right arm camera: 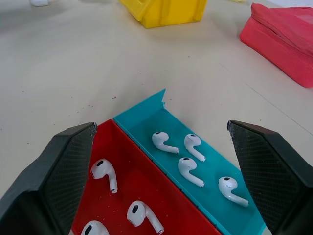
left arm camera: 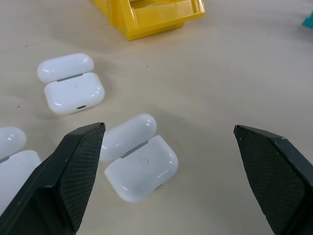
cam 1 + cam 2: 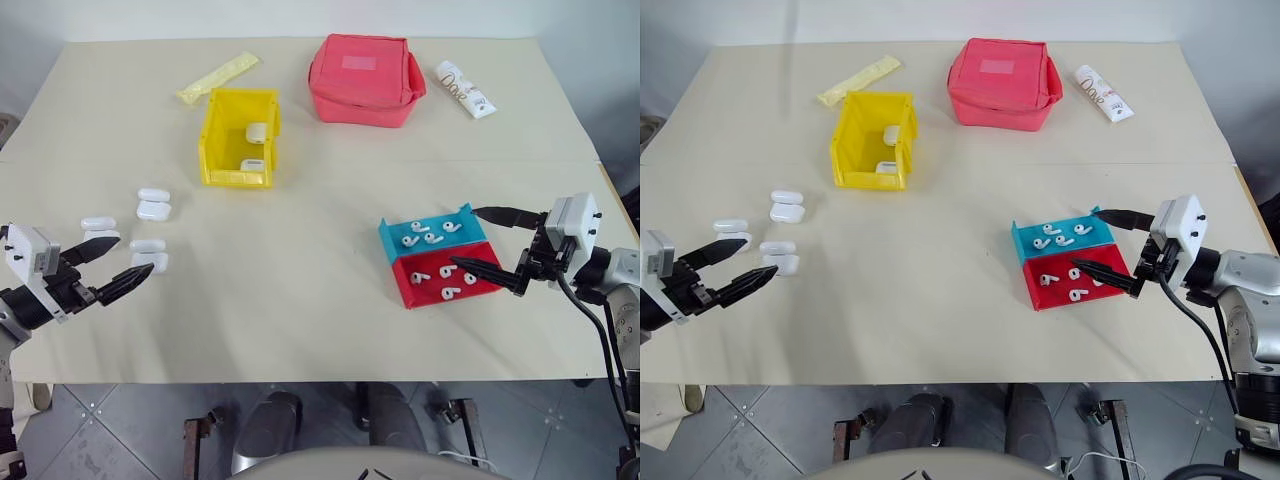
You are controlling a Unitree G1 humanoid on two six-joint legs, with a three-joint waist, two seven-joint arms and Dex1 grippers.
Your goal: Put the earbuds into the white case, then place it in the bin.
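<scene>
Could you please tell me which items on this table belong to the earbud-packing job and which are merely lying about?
Belong to the job:
- earbuds in the blue tray and red tray
- open white cases
- yellow bin, two cases already inside

Lying about:
- red pouch
- yellow packet
- white tube
</scene>
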